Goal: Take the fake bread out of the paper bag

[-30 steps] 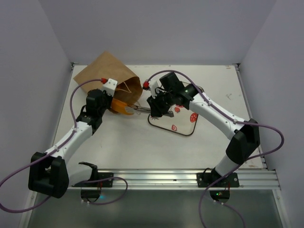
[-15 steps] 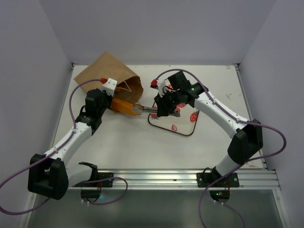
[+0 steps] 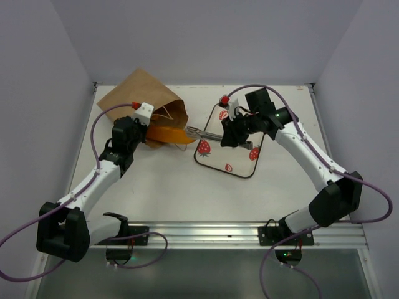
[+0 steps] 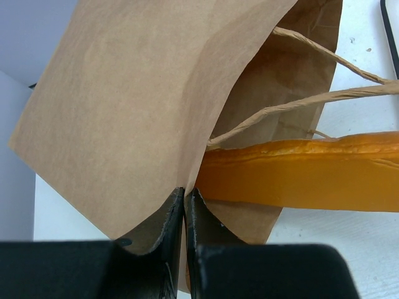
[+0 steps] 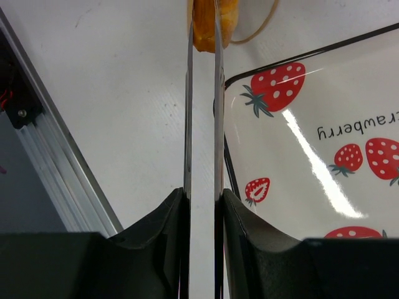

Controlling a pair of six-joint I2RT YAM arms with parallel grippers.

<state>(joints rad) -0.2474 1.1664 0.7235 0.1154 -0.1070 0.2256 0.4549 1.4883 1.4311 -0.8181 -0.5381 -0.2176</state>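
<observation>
The brown paper bag [image 3: 134, 93] lies on its side at the back left, mouth facing right. My left gripper [image 3: 145, 127] is shut on the bag's lower mouth edge; the left wrist view shows the jaws [image 4: 185, 194] pinching the paper [image 4: 124, 93]. A long orange baguette [image 3: 163, 133] sticks out of the mouth and also shows in the left wrist view [image 4: 299, 174]. My right gripper [image 3: 234, 134] is shut on metal tongs [image 3: 206, 133]. In the right wrist view the gripper [image 5: 202, 194] holds the tong blades [image 5: 188, 124], which clamp the baguette's tip [image 5: 204, 25]. Other bread pieces are hidden.
The strawberry-print tray [image 3: 225, 174] lies at mid-table under my right gripper and shows in the right wrist view [image 5: 312, 112]. One of the bag's string handles [image 4: 312, 103] stands behind the baguette and the other passes under it. An aluminium rail [image 3: 206, 233] runs along the near edge.
My right gripper has moved right and back with the tongs, drawing the baguette farther out of the bag toward the tray. The left gripper has kept its hold on the bag.
</observation>
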